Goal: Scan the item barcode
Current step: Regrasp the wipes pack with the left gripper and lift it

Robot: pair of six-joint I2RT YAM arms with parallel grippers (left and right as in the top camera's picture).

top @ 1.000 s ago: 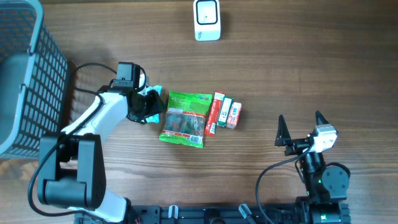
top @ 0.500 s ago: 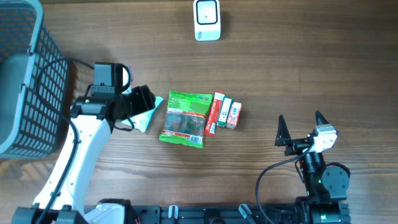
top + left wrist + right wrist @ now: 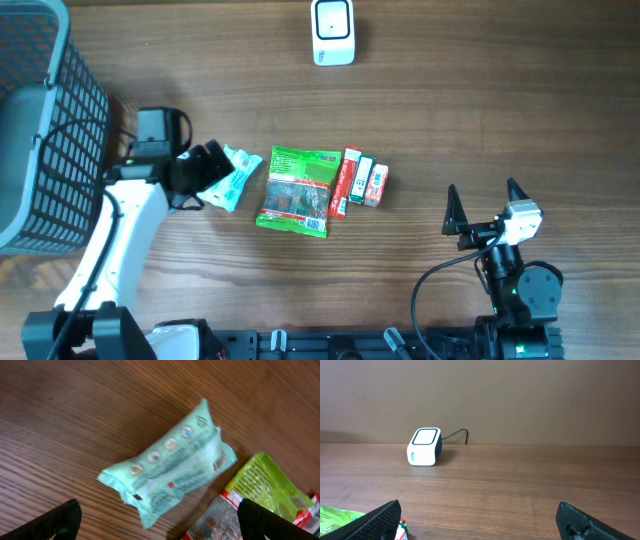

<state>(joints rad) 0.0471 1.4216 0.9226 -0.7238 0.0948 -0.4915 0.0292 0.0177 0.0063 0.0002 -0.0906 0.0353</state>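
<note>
A mint-green packet (image 3: 236, 177) lies flat on the wooden table, left of a green snack bag (image 3: 298, 192). In the left wrist view the packet (image 3: 170, 467) shows a small barcode (image 3: 218, 462) near its right end. My left gripper (image 3: 212, 172) stands open just left of the packet, touching nothing; the left wrist view has its jaws (image 3: 160, 522) spread wide with the packet ahead of them. The white scanner (image 3: 332, 32) sits at the far edge, also in the right wrist view (image 3: 426, 446). At the near right, my right gripper (image 3: 485, 208) rests open and empty (image 3: 480, 520).
A red box (image 3: 350, 182) and two small cartons (image 3: 370, 185) lie right of the green bag. A grey mesh basket (image 3: 45, 120) stands at the left edge, close behind the left arm. The scanner's cable (image 3: 455, 435) runs back toward the wall.
The left gripper opened and let go of the mint packet, which now lies on the table. The left arm drew back to the left. The right arm has not moved.
</note>
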